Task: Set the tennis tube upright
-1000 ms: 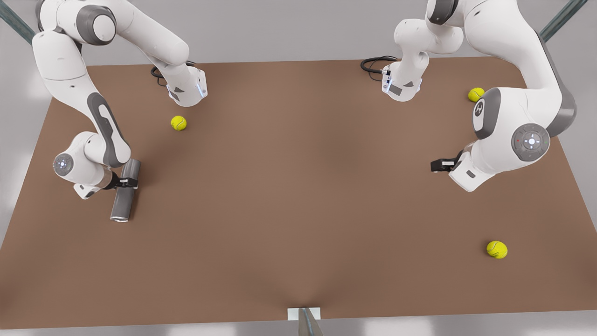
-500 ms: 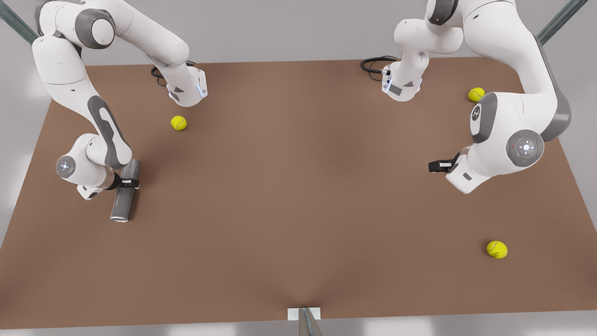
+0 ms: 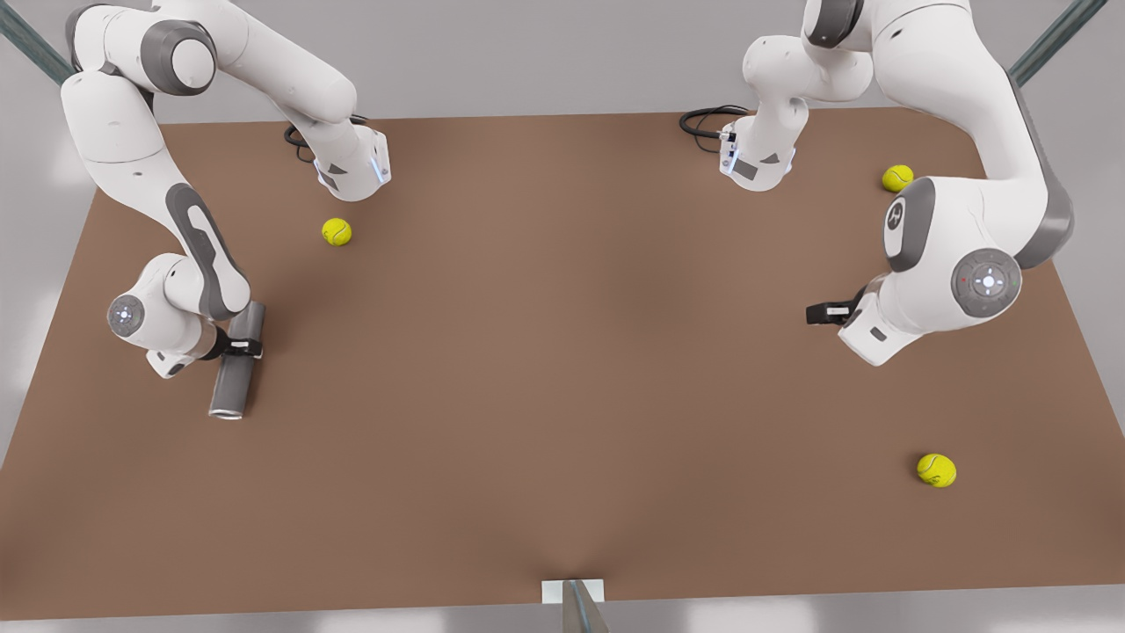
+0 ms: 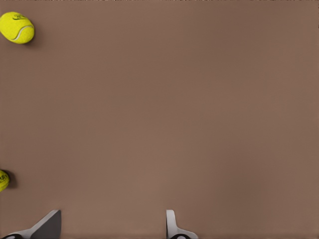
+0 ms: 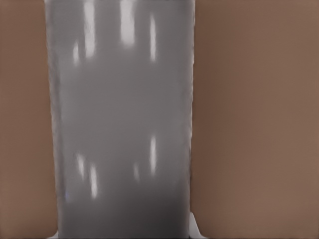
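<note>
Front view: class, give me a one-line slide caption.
Right pincer straddles the lying tennis tube; left pincer waits, open.

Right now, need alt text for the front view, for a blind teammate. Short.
A dark grey tennis tube lies flat on a brown table at the front view's left, with the right gripper straddling its middle. At the front view's right the left gripper hangs open over bare table, and three tennis balls lie scattered.

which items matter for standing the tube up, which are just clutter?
Job:
- tennis tube, lying flat on the table
- right gripper, fingers around the tube

Clutter:
- three tennis balls
- left gripper, open, waiting
</note>
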Robot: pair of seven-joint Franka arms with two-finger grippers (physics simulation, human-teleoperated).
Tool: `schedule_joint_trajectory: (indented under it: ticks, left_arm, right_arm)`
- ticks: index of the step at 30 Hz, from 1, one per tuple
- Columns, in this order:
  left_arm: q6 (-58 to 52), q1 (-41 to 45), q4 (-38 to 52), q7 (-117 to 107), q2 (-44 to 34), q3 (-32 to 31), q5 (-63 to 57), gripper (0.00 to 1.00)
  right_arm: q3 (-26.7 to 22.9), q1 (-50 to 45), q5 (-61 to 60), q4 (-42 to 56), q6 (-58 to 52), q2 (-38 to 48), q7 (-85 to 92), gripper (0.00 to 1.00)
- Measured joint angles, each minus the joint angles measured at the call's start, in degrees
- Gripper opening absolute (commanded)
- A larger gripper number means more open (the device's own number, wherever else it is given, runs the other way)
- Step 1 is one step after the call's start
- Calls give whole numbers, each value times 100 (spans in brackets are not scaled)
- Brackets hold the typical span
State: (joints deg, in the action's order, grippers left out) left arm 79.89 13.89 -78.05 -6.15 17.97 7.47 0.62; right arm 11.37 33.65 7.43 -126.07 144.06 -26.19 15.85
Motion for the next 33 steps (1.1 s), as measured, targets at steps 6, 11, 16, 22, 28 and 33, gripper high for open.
schedule_joint_trajectory:
  ticks: [6, 11, 16, 22, 28, 33]
  left_arm:
    - [0, 0, 5, 0, -2, 0, -2, 100]
    - [0, 2, 5, 0, -3, 0, -6, 100]
    - [9, 3, 0, 0, -3, 0, -7, 100]
    - [26, -11, 3, 0, 6, -1, -8, 100]
    - [62, -70, 8, 0, -2, 0, -8, 100]
    - [58, -70, 9, 3, -3, 0, -8, 100]
  right_arm:
    - [6, -72, -7, 98, -67, 22, 14, 68]
    - [266, -237, -1, 665, -901, 97, 15, 69]
    - [594, -809, 8, 1117, -913, 132, 24, 69]
    - [594, -1750, 17, 1591, -892, 93, 15, 69]
    - [584, -2495, 370, 1939, -869, 2, -12, 69]
    - [586, -2895, 641, 2043, -869, -40, 124, 69]
